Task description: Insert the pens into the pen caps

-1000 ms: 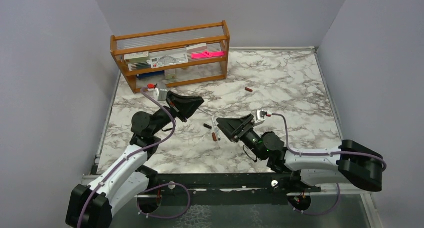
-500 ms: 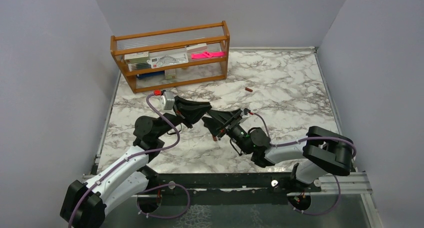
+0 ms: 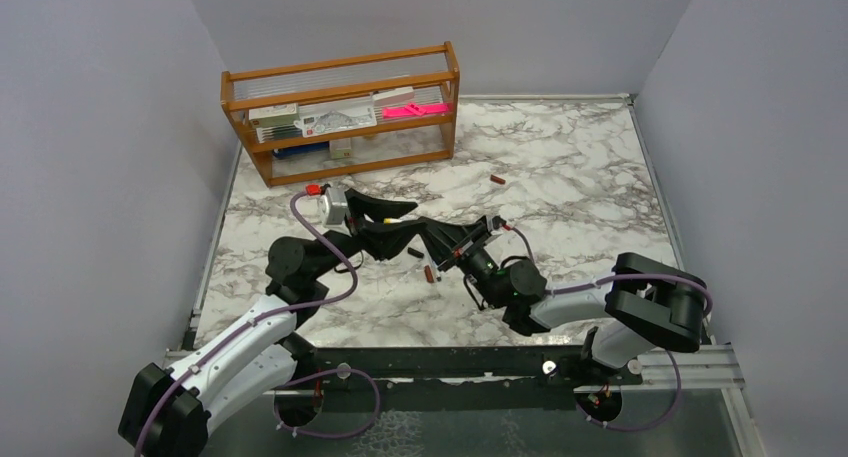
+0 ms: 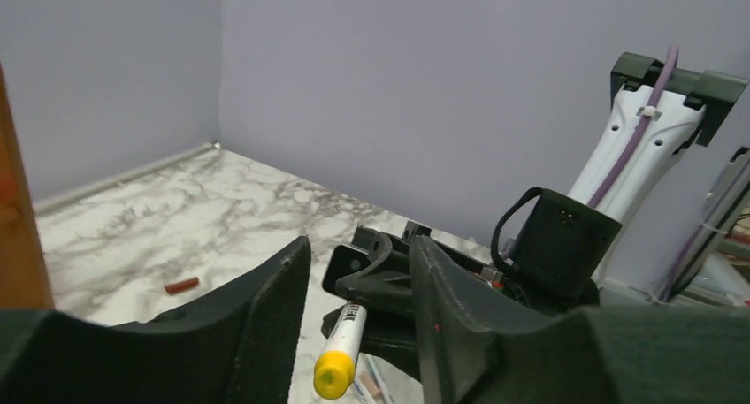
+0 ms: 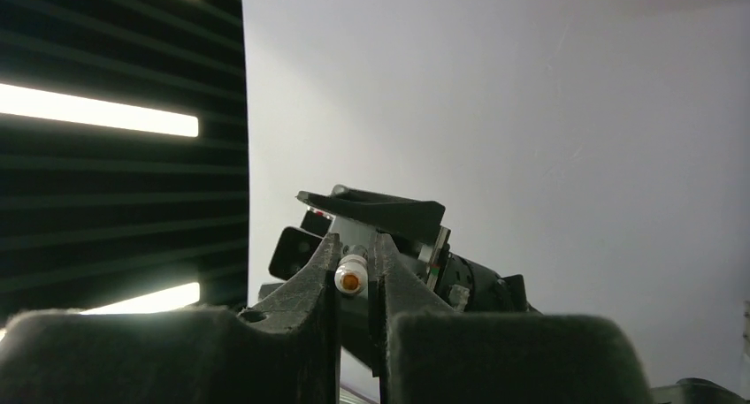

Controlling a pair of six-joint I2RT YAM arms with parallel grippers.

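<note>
A white pen (image 4: 347, 342) with a yellow end hangs in the air between my two grippers. My right gripper (image 5: 354, 242) is shut on it, and the pen's orange tip (image 5: 351, 278) shows end-on between its fingers. My left gripper (image 4: 361, 247) stands open around the same pen, with a gap on both sides of the barrel. In the top view the left gripper (image 3: 398, 229) and the right gripper (image 3: 440, 239) meet nose to nose over the table's middle. Another pen (image 3: 430, 271), a dark red pen cap and a black pen cap (image 3: 413, 252) lie just below them. A dark red pen cap (image 3: 497, 179) lies further back.
A wooden shelf rack (image 3: 340, 157) with boxed stationery and a bright pink flat item (image 3: 410, 109) stands at the back left. Grey walls enclose the marble table (image 3: 580, 157) on three sides. The right arm's body (image 3: 650, 307) lies along the near right.
The right arm swung left to meet the left gripper and its jaws shut on the pen. The left gripper's jaws have parted off the pen.
</note>
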